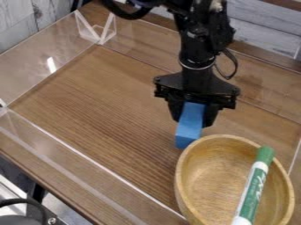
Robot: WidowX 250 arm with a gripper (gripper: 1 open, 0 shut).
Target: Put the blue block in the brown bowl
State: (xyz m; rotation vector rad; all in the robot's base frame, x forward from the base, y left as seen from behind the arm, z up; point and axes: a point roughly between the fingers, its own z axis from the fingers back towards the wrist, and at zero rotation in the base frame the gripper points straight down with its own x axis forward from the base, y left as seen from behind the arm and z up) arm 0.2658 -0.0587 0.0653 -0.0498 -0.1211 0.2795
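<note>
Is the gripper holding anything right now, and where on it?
Yes: the gripper is shut on the blue block, pinching its upper end; the lower end hangs beside the brown bowl.
</note>
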